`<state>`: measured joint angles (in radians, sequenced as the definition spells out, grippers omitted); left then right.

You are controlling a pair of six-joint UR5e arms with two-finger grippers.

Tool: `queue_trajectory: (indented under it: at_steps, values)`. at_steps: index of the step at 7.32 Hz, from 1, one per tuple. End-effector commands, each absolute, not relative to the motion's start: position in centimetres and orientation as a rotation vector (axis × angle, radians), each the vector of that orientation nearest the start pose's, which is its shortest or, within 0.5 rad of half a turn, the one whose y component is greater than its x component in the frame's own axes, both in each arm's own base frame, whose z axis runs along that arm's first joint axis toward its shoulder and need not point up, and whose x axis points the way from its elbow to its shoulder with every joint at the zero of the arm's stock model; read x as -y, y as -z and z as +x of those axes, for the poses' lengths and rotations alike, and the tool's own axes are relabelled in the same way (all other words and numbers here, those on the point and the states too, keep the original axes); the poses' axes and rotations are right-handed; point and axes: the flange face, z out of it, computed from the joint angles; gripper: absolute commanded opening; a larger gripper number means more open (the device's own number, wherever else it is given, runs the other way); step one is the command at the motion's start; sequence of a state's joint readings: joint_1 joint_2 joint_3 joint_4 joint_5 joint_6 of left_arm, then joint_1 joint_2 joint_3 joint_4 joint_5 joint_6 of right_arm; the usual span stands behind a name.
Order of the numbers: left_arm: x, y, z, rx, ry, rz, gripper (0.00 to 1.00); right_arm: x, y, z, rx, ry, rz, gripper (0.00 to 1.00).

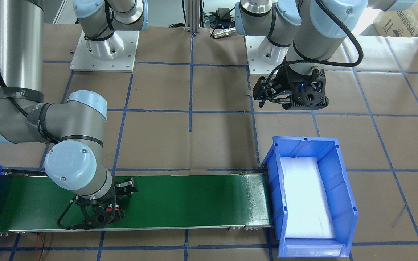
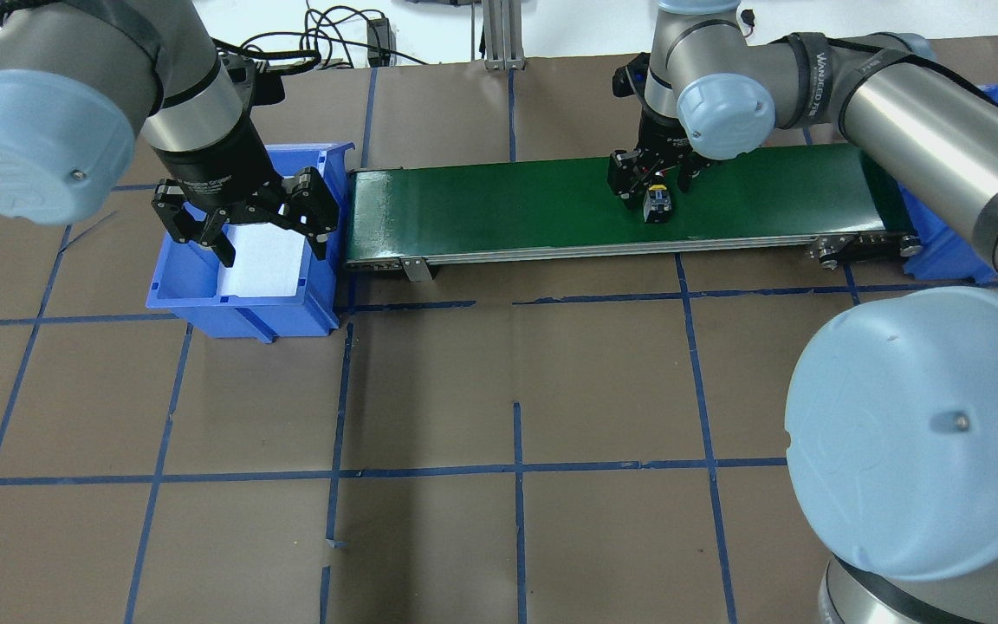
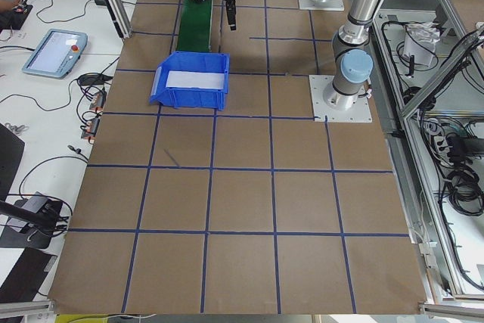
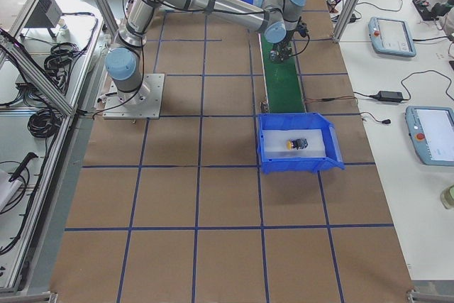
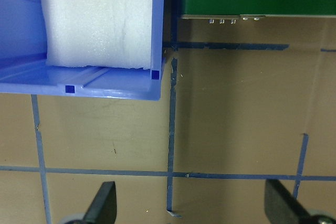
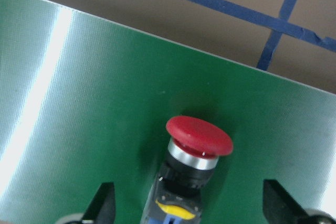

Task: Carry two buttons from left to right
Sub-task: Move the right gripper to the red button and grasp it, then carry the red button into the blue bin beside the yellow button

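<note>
Right gripper (image 2: 653,184) jaws spread over red mushroom-capped push-button (image 6: 199,136) lying on green conveyor belt (image 2: 508,204): centre on black barrel (image 6: 181,174), then close. Left gripper (image 2: 269,238) jaws spread, empty.

The red-capped button (image 6: 193,161) lies on its side on the green belt (image 6: 94,103), showing its mushroom head, silver collar and black barrel (a yellow patch shows lower on the body). The yellow-capped button (image 4: 296,144) lies on its side on the white pad (image 4: 316,148) inside the blue bin (image 4: 268,154)
</note>
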<state>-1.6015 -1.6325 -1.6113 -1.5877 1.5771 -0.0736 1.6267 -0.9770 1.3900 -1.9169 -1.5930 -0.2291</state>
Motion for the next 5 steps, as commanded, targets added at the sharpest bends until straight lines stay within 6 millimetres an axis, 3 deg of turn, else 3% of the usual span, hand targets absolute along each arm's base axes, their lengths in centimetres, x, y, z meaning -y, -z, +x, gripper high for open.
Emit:
queue_trajectory:
  at_steps: [1, 3, 5]
  values:
    - [50.0, -43.6, -14.8, -3.123, -0.184, -0.067, 1.0, 67.8, -27.8, 15.1, -3.133, -0.159, -0.413, 0.25]
    - [50.0, -43.6, -14.8, -3.124, -0.187, -0.067, 1.0, 68.9, -30.1, 11.7, -3.147, -0.138, -0.345, 0.18]
    - [50.2, -43.6, -14.8, -3.126, -0.187, -0.069, 1.0, 71.3, -35.4, 6.6, -3.187, -0.056, -0.278, 0.14]
